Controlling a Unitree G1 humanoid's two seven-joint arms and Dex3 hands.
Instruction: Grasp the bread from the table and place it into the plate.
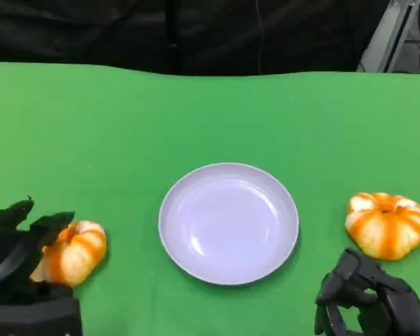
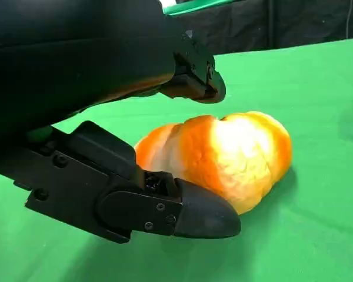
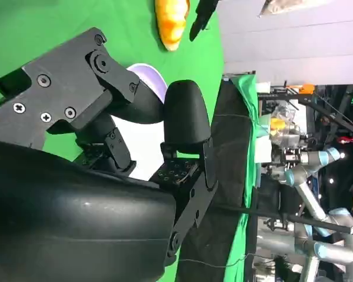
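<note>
Green cloth (image 1: 196, 119) covers the table, black curtain behind. Lavender plate (image 1: 229, 222) sits at centre, nothing in it. Two orange-and-white bread rolls: one at the left, bread (image 1: 75, 252), and a second roll (image 1: 386, 224) at the right, both on the cloth, well apart from the plate. Left hand (image 1: 24, 259) is at the left bread with fingers spread around it; in the left wrist view one finger (image 2: 188, 79) arches over the top of the bread (image 2: 223, 155) and another lies low along its near side, seemingly touching or just shy, so the hand brackets it but is not clamped yet. Right hand (image 1: 371, 301) hovers above the table, just beside the second roll, fingers curled in, holding nothing; right wrist view shows its fingers (image 3: 185, 117) folded with the plate edge (image 3: 148, 73) beyond. Risks, as judgement: the roll is rounded and looks soft, so a close from this offset could roll it out sideways or squash it; contact sits on one flank, so the lift may tip and drop it short of the plate; a low carry could clip the plate rim and shove it.
</note>
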